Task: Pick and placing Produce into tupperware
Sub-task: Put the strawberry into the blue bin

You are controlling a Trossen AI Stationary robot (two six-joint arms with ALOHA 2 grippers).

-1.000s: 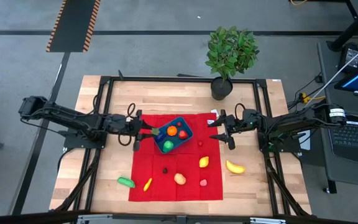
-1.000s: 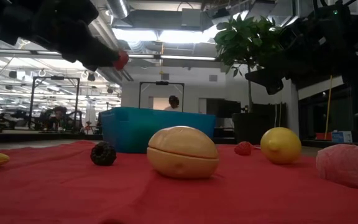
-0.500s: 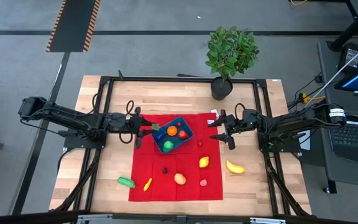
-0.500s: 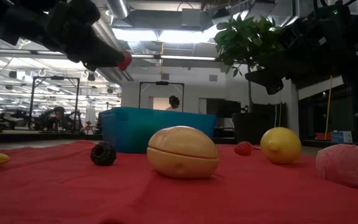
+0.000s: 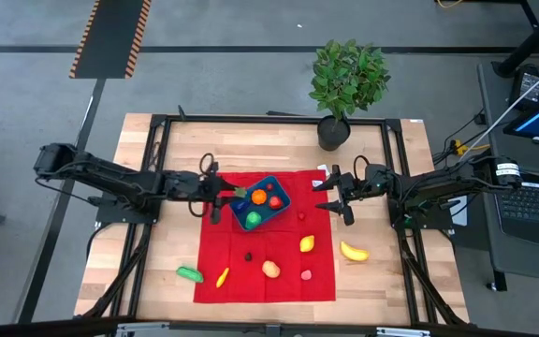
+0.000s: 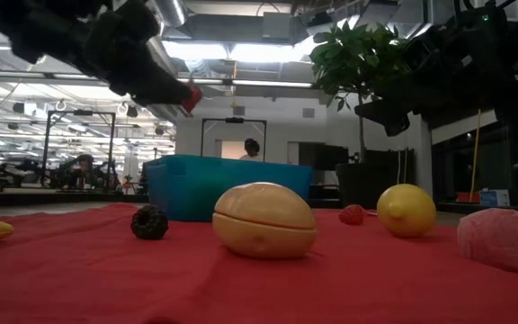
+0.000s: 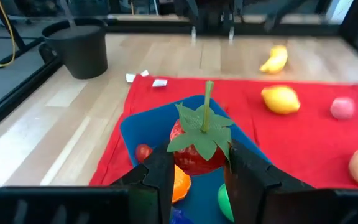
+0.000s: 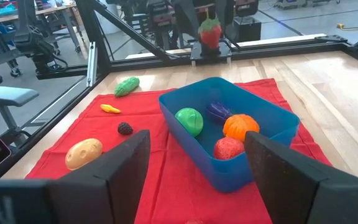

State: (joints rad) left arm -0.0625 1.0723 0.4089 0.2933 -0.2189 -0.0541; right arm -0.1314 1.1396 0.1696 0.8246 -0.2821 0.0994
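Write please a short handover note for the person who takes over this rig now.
Left hand: shut on the red toy strawberry with green leaves, above the near edge of the blue rounded plastic container.
Right hand: open, empty, waiting right of the container.
Done: four produce pieces lie in the container.
Left: release the strawberry; then the pieces on the red cloth and the yellow banana on the wood.

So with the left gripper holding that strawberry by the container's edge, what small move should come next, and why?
Probably carry it a little farther in over the blue container, then open. The left gripper holds the strawberry in the air near the container's rim, above the produce already inside. The right gripper waits open, off to the other side.
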